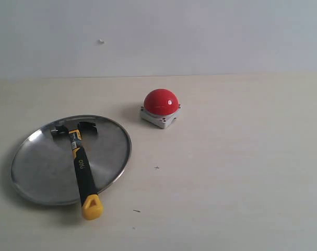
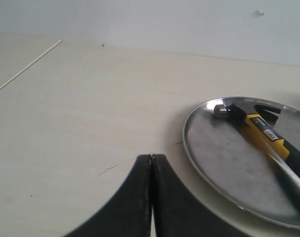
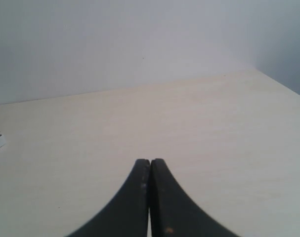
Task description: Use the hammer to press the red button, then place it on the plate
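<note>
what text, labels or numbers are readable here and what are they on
On the hammer handle, white lettering: too blurred to read.
On its yellow neck, a small sticker: too small to read.
On the red button, plate and table: no text visible.

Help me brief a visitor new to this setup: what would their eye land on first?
The glossy red button stands alone on the pale table, farther back than the plate and to its right in the exterior view. Next comes the hammer, lying across the plate with its dark head inside and its yellow end jutting past the near rim.
</note>
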### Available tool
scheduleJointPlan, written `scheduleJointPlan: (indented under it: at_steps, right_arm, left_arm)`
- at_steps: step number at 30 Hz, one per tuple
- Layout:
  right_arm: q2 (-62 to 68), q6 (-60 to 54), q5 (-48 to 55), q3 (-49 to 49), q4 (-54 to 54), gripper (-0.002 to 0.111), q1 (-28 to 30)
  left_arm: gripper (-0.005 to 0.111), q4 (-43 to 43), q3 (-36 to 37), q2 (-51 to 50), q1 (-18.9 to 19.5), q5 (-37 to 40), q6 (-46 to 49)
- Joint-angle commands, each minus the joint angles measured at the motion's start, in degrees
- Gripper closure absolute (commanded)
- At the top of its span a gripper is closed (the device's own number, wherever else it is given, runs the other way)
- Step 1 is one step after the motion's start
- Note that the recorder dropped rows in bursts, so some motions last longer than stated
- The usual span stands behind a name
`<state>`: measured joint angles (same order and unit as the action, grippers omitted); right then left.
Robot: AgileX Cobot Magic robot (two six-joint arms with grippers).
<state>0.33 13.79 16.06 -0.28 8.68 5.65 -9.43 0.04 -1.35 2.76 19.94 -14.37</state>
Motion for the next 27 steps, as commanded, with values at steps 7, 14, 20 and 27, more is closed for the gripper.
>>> scheduleJointPlan:
  at_steps: [7,14,20,27]
  right_arm:
    - [-0.33,-0.16,-0.33,0.28,0.21,0.108,0.37]
    - [-0.33,-0.16,0.30,0.28,0.21,0.108,0.37]
    - [-0.33,-0.16,0.30,0.28,0.21,0.108,0.37]
    - [-0.33,-0.16,0.30,0.28,0.21,0.108,0.37]
  left_arm:
    - [0.107,-0.34,-0.04,0.29,0.08,-0.56,0.43]
    - [0.107,-0.34,-0.04,0.29,0.08,-0.56,0.54]
    - [0.107,-0.34,-0.04,0.29,0.08,-0.56,0.54]
    - [0.107,-0.34,-0.04,0.29,0.08,-0.56,0.54]
